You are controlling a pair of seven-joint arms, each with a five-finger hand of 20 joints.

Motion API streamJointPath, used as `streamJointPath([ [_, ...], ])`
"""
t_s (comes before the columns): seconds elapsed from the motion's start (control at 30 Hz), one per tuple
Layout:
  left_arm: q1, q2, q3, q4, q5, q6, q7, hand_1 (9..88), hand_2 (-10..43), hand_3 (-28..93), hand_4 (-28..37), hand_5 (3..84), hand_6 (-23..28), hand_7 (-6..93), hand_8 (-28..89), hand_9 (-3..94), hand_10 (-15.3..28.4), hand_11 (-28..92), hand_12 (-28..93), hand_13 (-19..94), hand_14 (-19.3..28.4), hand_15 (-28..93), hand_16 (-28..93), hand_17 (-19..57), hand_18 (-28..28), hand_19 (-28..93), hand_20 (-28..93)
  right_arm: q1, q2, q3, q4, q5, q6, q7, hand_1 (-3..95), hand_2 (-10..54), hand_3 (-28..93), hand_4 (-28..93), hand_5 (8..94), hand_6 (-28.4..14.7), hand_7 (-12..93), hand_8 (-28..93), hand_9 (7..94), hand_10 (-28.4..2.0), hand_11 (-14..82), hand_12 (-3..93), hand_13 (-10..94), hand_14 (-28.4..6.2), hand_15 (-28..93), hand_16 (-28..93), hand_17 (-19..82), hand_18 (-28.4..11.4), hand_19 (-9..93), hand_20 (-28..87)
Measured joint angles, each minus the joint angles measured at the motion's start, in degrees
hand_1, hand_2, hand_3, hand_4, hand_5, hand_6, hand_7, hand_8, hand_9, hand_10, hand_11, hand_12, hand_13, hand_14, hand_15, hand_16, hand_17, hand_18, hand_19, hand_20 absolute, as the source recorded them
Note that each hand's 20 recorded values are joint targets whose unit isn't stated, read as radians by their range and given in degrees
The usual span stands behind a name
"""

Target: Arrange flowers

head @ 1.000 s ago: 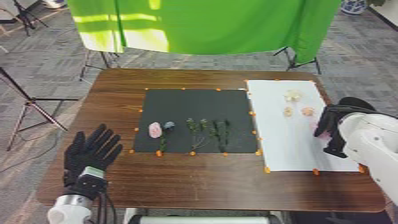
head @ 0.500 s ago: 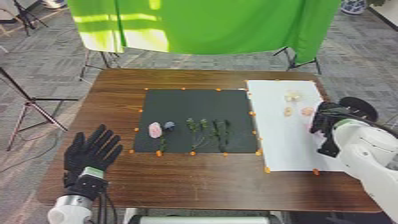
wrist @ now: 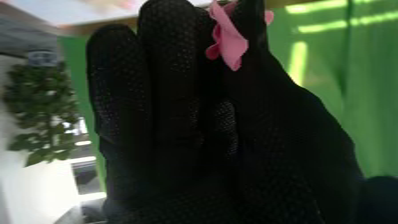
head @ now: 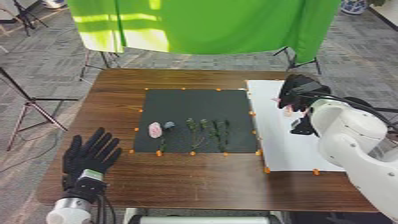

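While the left hand (head: 87,154), pale label (head: 92,173) on its wrist, is spreading its fingers at the table's (head: 169,187) left, the right hand (head: 299,90) is hovering over the white sheet's (head: 282,150) far part, narrow, pinching a pink flower (wrist: 231,42); green stems (head: 213,134) are lying on the black mat (head: 195,104).

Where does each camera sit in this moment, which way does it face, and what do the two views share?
Head view: on the robot's head, looking forward and down at the table; shows the left hand and the right hand.
Right wrist view: on the right arm's wrist, looking along that hand's black glove, a pink flower pinched near its fingertips.
Shared: the right hand and the green cloth beyond the table.
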Motion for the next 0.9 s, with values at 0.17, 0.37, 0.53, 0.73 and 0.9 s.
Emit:
streamJointPath([
  [0.17, 0.3, 0.01, -0.32, -0.01, 0.06, 0.12, -0.22, 21.0, 20.5, 65, -28.3, 38.9, 10.2, 9.9, -8, 29.2, 16.6, 22, 6, 20, 17.5, 35, -9, -8.3, 14.5, 34, 6, 7.24, -4.59, -7.79, 2.85, -0.26, 0.16, -1.49, 66.8, -5.1, 61, -28, 69.3, 1.3, 12, -1, 86.8, -8.8, 8.8, 38.6, 82, -3.1, 35, 34, 61, -4.1, 80, -11],
  [0.37, 0.25, 0.04, -0.29, -0.01, 0.14, 0.14, -0.51, 21.0, 20.5, 65, -28.3, 39.0, 10.3, 10.0, -8, 29.3, 16.6, 22, 6, 20, 17.8, 36, -9, -8.4, 14.6, 34, 6, 14.31, -12.22, -16.51, 7.46, -1.5, -0.54, -4.07, 66.4, -5.4, 61, -28, 68.6, 1.4, 12, -1, 86.2, -8.9, 8.0, 38.0, 81, -3.2, 34, 34, 60, -4.5, 80, -12],
  [0.53, -0.06, 0.1, -0.02, -0.01, 0.19, 0.16, -0.83, 21.0, 20.6, 65, -28.3, 39.1, 10.3, 10.0, -8, 29.4, 16.8, 22, 6, 21, 18.1, 36, -10, -8.5, 14.7, 35, 6, 18.35, -17.74, -22.41, 10.13, -2.68, -2.04, -5.05, 66.0, -5.5, 61, -28, 67.5, 1.3, 12, -2, 84.9, -8.9, 6.9, 36.5, 80, -3.2, 33, 34, 59, -4.8, 80, -12],
  [0.73, -0.46, 0.17, 0.17, 0.02, 0.25, 0.26, -1.22, 21.0, 20.5, 65, -28.3, 39.1, 10.4, 9.8, -8, 29.5, 16.8, 22, 6, 21, 18.1, 36, -10, -8.5, 14.7, 35, 6, 20.35, -21.92, -26.41, 12.76, -4.61, -5.22, -6.14, 65.9, -5.8, 60, -28, 66.2, 1.3, 12, -3, 82.9, -9.5, 5.5, 34.1, 79, -2.8, 28, 37, 57, -5.6, 79, -11],
  [0.9, -0.58, 0.39, 0.26, 0.04, 0.25, 0.33, -1.25, 21.1, 20.5, 65, -28.3, 39.1, 10.5, 9.6, -8, 29.6, 16.8, 22, 6, 21, 18.3, 36, -10, -8.7, 14.8, 35, 6, 20.94, -23.29, -28.68, 15.1, -6.06, -5.41, -6.56, 65.2, -6.5, 60, -28, 63.7, 1.2, 12, -7, 79.9, -9.9, 4.7, 32.0, 77, -2.9, 24, 38, 55, -6.2, 77, -11],
])
